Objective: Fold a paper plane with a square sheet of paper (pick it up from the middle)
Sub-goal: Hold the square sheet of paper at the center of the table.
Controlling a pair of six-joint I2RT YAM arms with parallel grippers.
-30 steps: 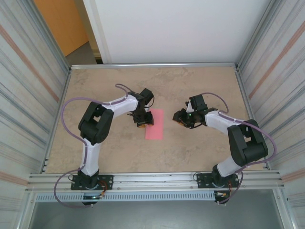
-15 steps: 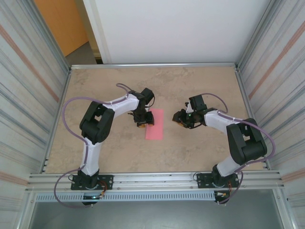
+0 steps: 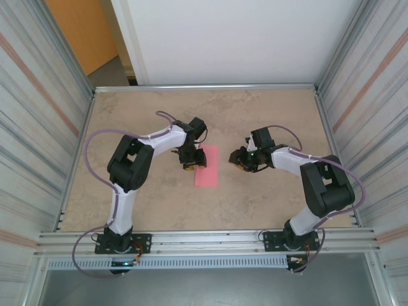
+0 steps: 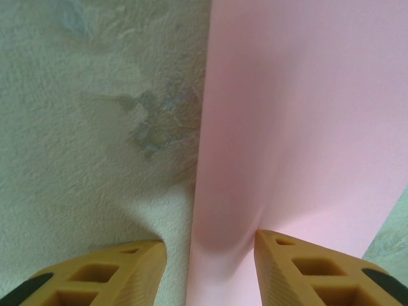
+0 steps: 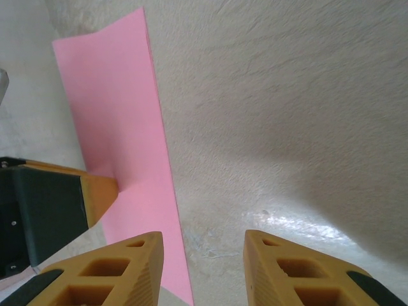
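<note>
The square sheet of paper (image 3: 206,167) lies flat on the table as a narrow pink rectangle, long side running near to far. My left gripper (image 3: 193,160) is down at its left edge, open. In the left wrist view the pink paper (image 4: 299,115) has its edge running between the jaws of the left gripper (image 4: 210,255); one fingertip (image 4: 287,255) rests on the paper, the other on bare table. My right gripper (image 3: 237,160) hovers low to the right of the sheet, open over bare table (image 5: 203,255). From there the paper (image 5: 118,127) and the left fingertip (image 5: 99,191) on it are visible.
The tan marbled table (image 3: 268,115) is walled by metal panels on the left (image 3: 38,127) and right (image 3: 370,127), with a rail along the near edge (image 3: 204,242). Bare tabletop surrounds the sheet.
The right arm has crept slightly left toward the sheet. The left gripper's jaws have spread a touch. The paper has not moved.
</note>
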